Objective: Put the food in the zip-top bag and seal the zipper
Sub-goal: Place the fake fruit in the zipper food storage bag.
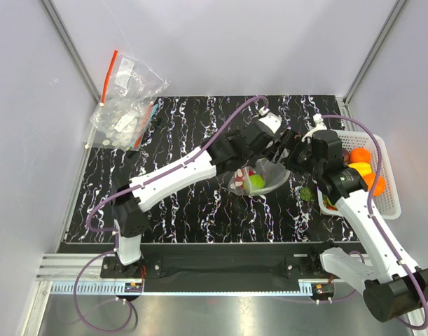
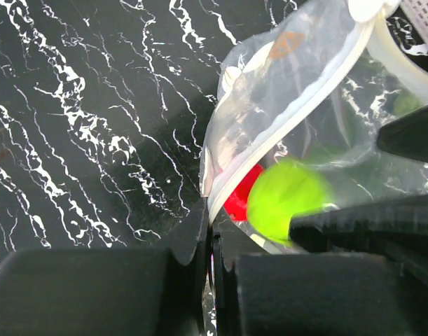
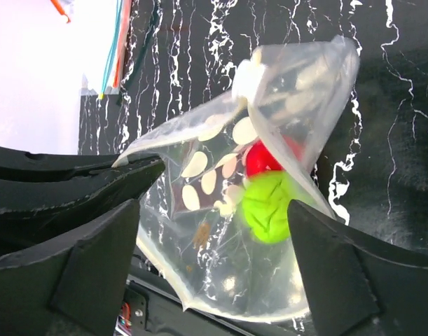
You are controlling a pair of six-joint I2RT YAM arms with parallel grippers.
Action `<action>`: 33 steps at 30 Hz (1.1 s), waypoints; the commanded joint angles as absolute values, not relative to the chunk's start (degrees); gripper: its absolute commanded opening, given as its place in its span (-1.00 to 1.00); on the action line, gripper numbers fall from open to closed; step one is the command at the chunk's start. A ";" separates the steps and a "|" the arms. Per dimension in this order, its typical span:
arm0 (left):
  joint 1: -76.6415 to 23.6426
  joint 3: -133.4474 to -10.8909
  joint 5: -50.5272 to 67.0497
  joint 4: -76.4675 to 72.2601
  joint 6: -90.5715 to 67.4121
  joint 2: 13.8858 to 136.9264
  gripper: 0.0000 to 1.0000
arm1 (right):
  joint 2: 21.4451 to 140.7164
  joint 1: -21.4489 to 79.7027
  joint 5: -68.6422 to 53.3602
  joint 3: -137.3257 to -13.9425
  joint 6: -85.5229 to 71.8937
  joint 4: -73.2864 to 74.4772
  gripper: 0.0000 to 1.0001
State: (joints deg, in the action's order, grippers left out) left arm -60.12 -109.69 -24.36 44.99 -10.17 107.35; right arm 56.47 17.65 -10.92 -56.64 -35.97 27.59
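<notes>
Though limp, dotted zip-top bag (image 3: 199, 231), green and red food (image 3: 270, 206) inside

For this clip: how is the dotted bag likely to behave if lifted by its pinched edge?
Probably floppy: the zip-top bag creases and sags where the left gripper pinches its edge. Likely lopsided, since the green food and red food sit bunched in one fold. The film looks glossy, so a light pinch may slip.

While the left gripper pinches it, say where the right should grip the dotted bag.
Probably the free end of the zipper, from the basket side: the left gripper is shut on the other end, and the food fills the dotted bag below.
</notes>
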 commanded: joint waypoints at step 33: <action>-58.36 -106.17 -24.17 41.57 -10.81 103.80 -0.88 | 58.62 -3.04 3.43 -71.99 -26.19 44.48 0.54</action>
